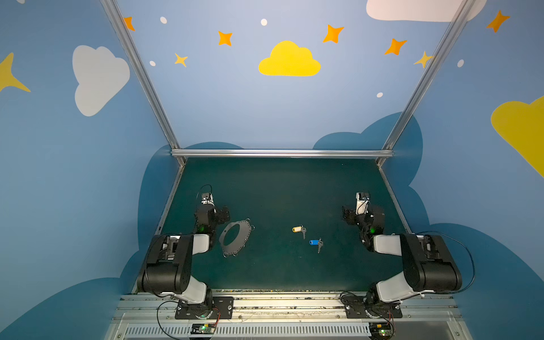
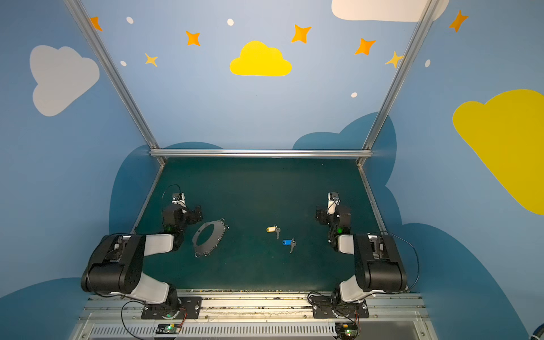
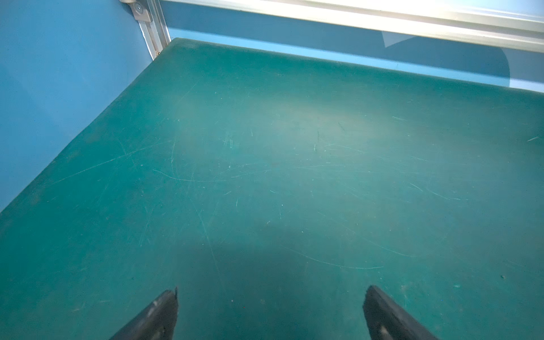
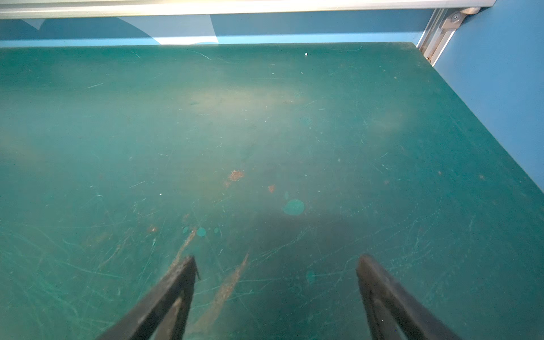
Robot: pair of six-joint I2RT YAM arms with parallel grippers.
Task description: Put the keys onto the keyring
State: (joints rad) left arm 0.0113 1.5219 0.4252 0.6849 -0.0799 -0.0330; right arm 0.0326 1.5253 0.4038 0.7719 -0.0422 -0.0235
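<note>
The left claw (image 3: 271, 290) and the right claw (image 4: 276, 257) both stand released, fingers spread wide and gripping nothing, above the scratched green bench (image 1: 279, 188). In both top views the keyring (image 1: 248, 233) lies flat just beside the left claw. The yellow-tagged key (image 1: 298, 229) and blue-tagged key (image 1: 314, 242) lie close together mid-bench, well apart from the right claw.

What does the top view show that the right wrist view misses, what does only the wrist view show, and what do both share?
Only a top view: the keyring lying flat, with the yellow-tagged key and the blue-tagged key apart from it. Only the right wrist view: the right gripper close up, open and empty, plus rusty stains. Both: the green mat and the metal back rail.
</note>
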